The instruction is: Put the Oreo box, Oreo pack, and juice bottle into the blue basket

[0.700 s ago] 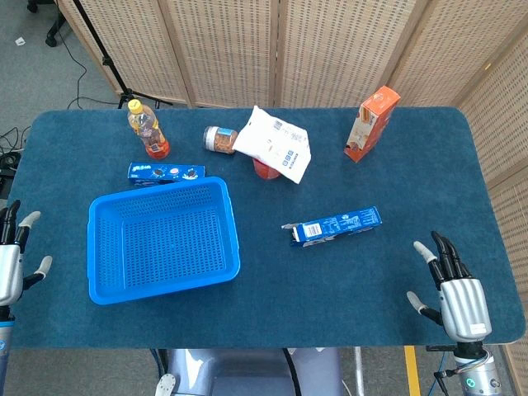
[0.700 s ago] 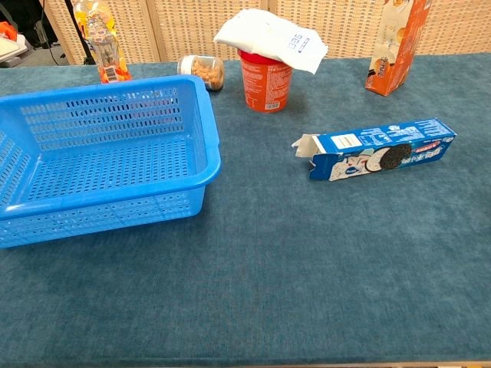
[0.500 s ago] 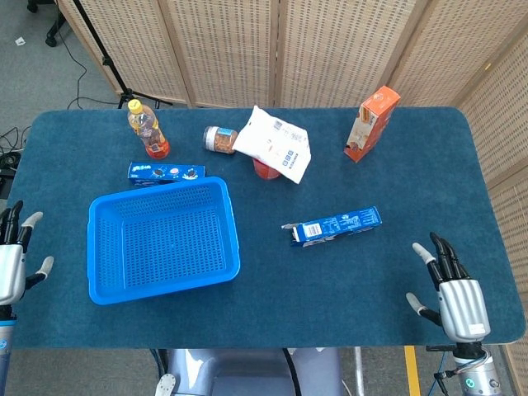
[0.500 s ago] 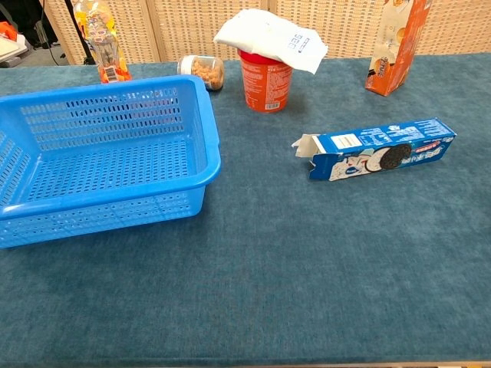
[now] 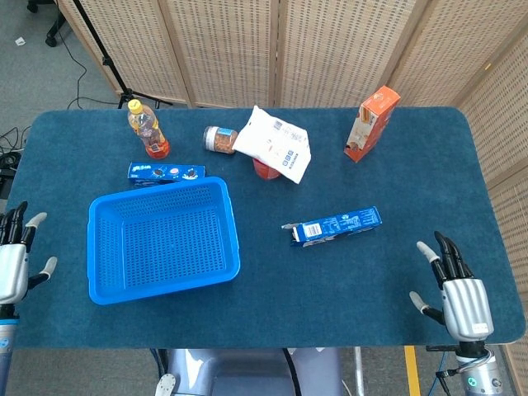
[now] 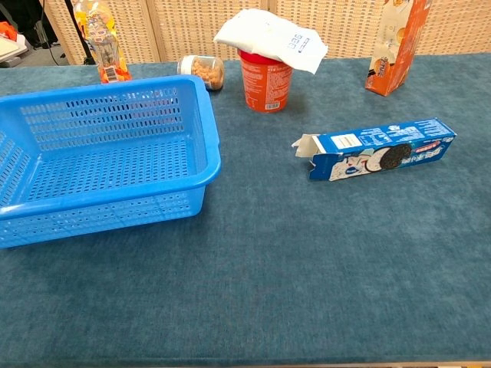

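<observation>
Both hands hover well above the near edge of the blue worktop, well away from everything. The left hand is at the near left, fingers spread and holding nothing. The right hand is at the near right, fingers also fanned out and empty. Neither hand shows in the chest view.

The blue basket rests on the left half of the worktop with nothing in it that the head view shows. Just behind its far rim lies the Oreo pack, flat and lengthwise along the basket, very close to it; whether they touch is hard to tell. Further back stands the juice bottle, upright, yellow cap on top. The Oreo box lies flat near the middle of the worktop, right of the basket and apart from it, its left end flap torn open.

Toward the back, a small jar lies on its side, beside a red cup with a white bag draped over its top. An orange carton stands tilted at the far right.
</observation>
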You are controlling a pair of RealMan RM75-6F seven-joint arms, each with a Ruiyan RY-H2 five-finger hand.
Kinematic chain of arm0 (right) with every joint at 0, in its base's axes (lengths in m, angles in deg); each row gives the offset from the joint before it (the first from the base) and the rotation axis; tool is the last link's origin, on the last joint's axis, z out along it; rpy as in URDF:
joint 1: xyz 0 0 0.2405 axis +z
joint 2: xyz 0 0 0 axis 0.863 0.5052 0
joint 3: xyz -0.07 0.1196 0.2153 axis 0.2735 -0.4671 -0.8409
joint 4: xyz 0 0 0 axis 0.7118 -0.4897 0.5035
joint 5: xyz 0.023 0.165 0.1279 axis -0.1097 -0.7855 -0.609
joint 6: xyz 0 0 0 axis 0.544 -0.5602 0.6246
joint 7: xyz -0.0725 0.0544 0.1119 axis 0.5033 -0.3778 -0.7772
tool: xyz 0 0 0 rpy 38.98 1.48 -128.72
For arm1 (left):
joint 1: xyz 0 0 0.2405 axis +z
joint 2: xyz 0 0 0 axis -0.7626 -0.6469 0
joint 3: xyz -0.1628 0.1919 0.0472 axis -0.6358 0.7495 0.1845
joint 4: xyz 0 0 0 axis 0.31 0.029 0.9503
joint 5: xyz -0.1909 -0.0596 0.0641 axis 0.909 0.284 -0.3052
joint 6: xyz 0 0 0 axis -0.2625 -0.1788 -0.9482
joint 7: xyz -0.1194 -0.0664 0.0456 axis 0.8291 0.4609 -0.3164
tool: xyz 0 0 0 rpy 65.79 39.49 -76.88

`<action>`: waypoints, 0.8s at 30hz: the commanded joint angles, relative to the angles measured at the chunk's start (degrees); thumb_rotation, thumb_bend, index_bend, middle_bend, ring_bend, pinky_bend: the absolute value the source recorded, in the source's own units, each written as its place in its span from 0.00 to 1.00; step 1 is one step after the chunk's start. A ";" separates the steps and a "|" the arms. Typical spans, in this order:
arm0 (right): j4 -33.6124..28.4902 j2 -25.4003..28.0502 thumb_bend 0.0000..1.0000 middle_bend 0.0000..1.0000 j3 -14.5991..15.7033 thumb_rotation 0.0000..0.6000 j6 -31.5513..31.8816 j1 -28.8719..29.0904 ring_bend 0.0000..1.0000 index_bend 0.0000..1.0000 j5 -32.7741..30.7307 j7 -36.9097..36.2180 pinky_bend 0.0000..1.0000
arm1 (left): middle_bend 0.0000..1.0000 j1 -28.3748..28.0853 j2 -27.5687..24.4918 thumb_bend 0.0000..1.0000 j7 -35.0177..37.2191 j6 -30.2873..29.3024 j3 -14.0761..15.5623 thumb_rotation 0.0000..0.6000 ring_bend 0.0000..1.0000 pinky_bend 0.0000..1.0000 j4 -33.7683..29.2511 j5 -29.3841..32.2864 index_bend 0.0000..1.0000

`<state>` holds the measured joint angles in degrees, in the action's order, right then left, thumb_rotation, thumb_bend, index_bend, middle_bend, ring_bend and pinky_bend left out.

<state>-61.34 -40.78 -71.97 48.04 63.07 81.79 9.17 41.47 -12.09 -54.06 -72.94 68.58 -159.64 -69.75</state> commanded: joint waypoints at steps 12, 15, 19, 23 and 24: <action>-4.00 1.71 0.21 0.00 -3.00 1.00 -10.45 7.40 0.00 0.08 -1.77 3.33 0.28 | 0.00 -0.23 -2.21 0.27 3.31 2.29 -0.41 1.00 0.00 0.08 -1.01 2.02 0.04; -6.11 3.22 0.19 0.00 -3.20 1.00 -16.07 10.17 0.00 0.00 -3.36 6.78 0.21 | 0.00 -0.20 -2.55 0.27 3.90 2.45 -0.48 1.00 0.00 0.07 -1.17 2.25 0.03; -7.91 4.24 0.18 0.00 -4.21 1.00 -21.57 13.33 0.00 0.00 -6.22 11.05 0.18 | 0.00 -0.29 -3.16 0.27 4.61 3.17 -0.50 1.00 0.00 0.05 -1.33 2.78 0.03; -7.45 3.92 0.18 0.00 -5.04 1.00 -25.08 15.88 0.00 0.00 -8.38 13.80 0.17 | 0.00 -0.34 -3.55 0.27 5.60 3.58 -0.65 1.00 0.00 0.05 -1.29 3.19 0.03; -7.12 3.76 0.18 0.00 -5.21 1.00 -25.77 16.46 0.00 0.00 -8.85 14.27 0.17 | 0.00 -0.38 -3.64 0.27 5.81 3.75 -0.66 1.00 0.00 0.05 -1.25 3.29 0.03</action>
<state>-68.56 -37.03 -76.69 23.16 78.72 73.64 22.60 41.12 -15.65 -48.36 -69.29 67.95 -160.91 -66.54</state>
